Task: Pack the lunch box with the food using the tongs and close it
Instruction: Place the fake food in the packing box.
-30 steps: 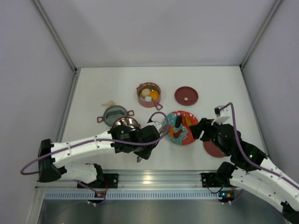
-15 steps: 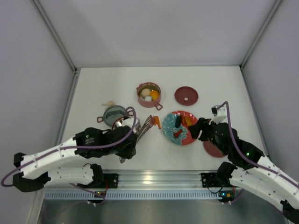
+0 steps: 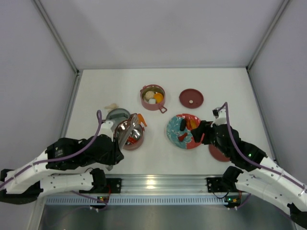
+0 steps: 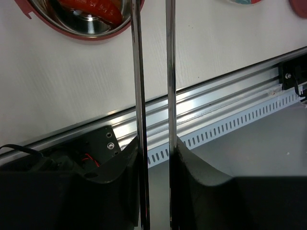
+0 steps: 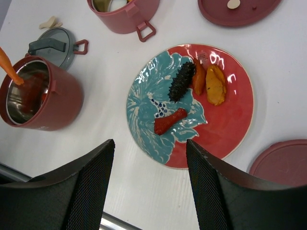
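Tongs [image 4: 137, 72], one pair, come nearest: their two thin steel arms run between the fingers [image 4: 120, 167] of the left pincer [image 4: 154, 153], which is closed narrow on them above the rail at the near edge of the desk [image 3: 96, 91]. One orange carrot [image 3: 142, 119] sits at the tips of the tongs, above the far rim of the near pot [image 5: 62, 103]. This is the first of the lunch box's two dusty-pink pots, and one red piece [image 4: 91, 7] lies in its steel inside. To the right, the right pincer [image 5: 149, 148] hangs with its jaws wide and nothing between them, over the right edge of one red plate [image 5: 235, 120] with a teal flower. Beside it, at the near right, lies one maroon lid [image 5: 283, 163], partly under the right arm in the top view. The plate bears four pieces: one dark sushi-like bit [image 5: 181, 81], two orange pieces [image 5: 215, 85] side by side and touching, and one red sausage [image 5: 169, 121]. Just beyond the near pot sits one small grey round lid [image 3: 116, 115], with one pale scrap [image 3: 111, 106] just past it. Farther back stands the second pot [image 5: 127, 17], open, showing one white lump [image 3: 152, 100] and one orange ball [image 3: 158, 97]. The second maroon lid [image 3: 191, 98] lies flat to its right, apart from it.
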Controlling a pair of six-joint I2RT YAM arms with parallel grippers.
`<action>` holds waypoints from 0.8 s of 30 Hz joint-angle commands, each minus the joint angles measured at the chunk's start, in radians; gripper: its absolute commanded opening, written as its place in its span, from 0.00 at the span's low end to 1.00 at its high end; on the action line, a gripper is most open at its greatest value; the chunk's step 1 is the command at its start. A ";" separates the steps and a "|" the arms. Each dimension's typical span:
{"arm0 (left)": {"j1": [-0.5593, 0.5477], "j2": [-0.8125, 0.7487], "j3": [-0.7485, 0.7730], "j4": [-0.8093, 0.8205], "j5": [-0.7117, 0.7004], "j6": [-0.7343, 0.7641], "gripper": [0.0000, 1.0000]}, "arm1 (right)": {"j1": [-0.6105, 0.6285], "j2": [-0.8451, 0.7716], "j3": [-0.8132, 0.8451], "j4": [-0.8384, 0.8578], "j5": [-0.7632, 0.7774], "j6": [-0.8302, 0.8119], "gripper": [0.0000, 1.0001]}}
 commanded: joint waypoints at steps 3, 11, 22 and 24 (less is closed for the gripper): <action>-0.002 0.005 -0.037 -0.153 -0.073 -0.073 0.30 | 0.016 0.009 0.004 0.072 -0.022 -0.006 0.61; -0.002 0.036 -0.071 -0.155 -0.087 -0.064 0.31 | 0.016 -0.005 -0.015 0.068 -0.018 -0.005 0.61; -0.002 0.045 -0.111 -0.155 -0.089 -0.061 0.31 | 0.016 -0.011 -0.033 0.074 -0.022 0.001 0.61; -0.002 0.052 -0.116 -0.155 -0.092 -0.058 0.31 | 0.016 -0.014 -0.033 0.072 -0.022 0.003 0.61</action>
